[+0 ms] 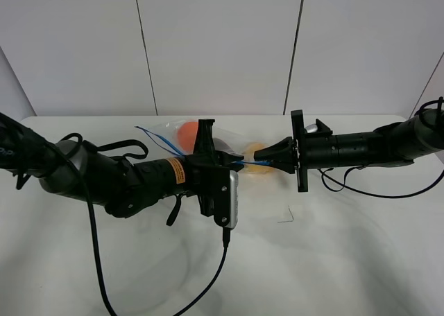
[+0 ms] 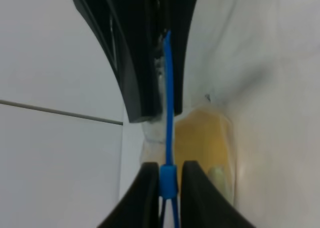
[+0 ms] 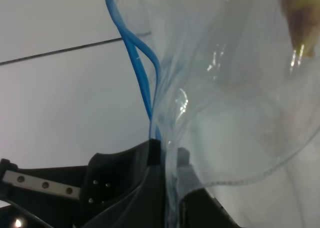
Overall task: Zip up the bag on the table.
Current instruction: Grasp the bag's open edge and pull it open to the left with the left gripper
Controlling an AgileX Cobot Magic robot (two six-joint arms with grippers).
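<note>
The bag is seen at the centre of the ext. high view, slightly above mid-frame, on the white surface betw. the two arms. It is clear plastic. An orange item is visible through it left of centre, and a yellow item just right of centre. The blue seal strip is traced from the bag's upper-left corner down toward mid-frame.

The left end effector is positioned from the left side of the frame. Its jaws are set narrow and pinched on the seal strip. In the left wrist view the strip is seen squeezed betw. the two black fingers, w/ no gap on either side. The yellow item is seen just beside the strip, behind the film.

The right end effector is positioned from the right side of the frame, tip to tip w/ the left one and near it, w/ a short length of blue strip betw. them. Its jaws are closed on the bag's edge. In the right wrist view strip and clear film are clamped together. Beyond the clamp the strip is seen split into two blue tracks standing apart, so that stretch is unsealed. In the left wrist view the right end effector is seen gripping the same strip, which reads as one straight line betw. the two grips.

The gripped edge is lifted off the surface. A panelled wall is seen across the top of the ext. frame.
</note>
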